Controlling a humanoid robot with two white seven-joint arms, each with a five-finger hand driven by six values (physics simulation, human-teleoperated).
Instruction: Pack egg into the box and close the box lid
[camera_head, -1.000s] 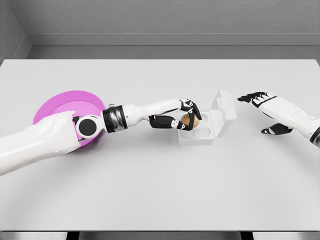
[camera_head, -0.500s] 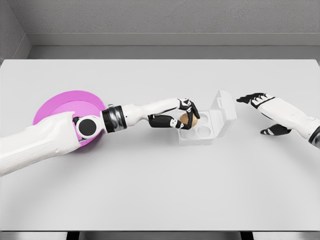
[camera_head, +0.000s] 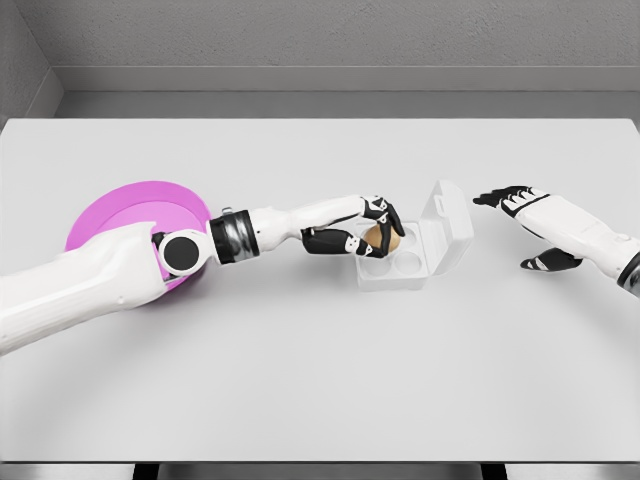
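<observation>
A brown egg (camera_head: 381, 240) sits in my left hand (camera_head: 368, 230), whose fingers curl around it just over the far-left cup of the white egg box (camera_head: 392, 272). The box stands at mid-table with its lid (camera_head: 447, 222) tilted up and open on the right side. My right hand (camera_head: 512, 200) hovers to the right of the lid, apart from it, fingers spread and holding nothing.
A pink plate (camera_head: 115, 218) lies at the left of the white table (camera_head: 320, 370), partly covered by my left arm. A grey wall runs behind the table's far edge.
My left hand has shifted slightly with the egg, staying over the box's left cups. The right hand held almost still.
</observation>
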